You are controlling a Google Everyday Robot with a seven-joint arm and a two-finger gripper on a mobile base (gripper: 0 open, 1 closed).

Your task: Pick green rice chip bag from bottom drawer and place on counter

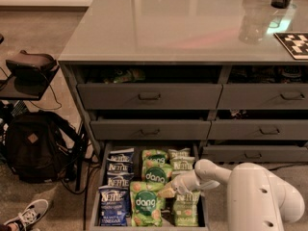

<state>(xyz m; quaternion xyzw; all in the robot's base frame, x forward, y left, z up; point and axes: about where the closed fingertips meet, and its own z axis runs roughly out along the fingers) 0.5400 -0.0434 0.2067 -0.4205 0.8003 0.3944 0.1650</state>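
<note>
Camera view: my jaws sit low in the bottom drawer (96, 196), at the upper right corner of the green rice chip bag (146, 203), where a crinkly edge suits pinching; apart or clamped, I cannot tell. The bag lies mid-drawer, below the counter (168, 23) front edge

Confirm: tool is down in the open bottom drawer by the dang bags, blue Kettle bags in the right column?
No. Camera view shows the blue Kettle bags in the left column of the bottom drawer, not the right. The tool is down in it by the dang bags.
</note>
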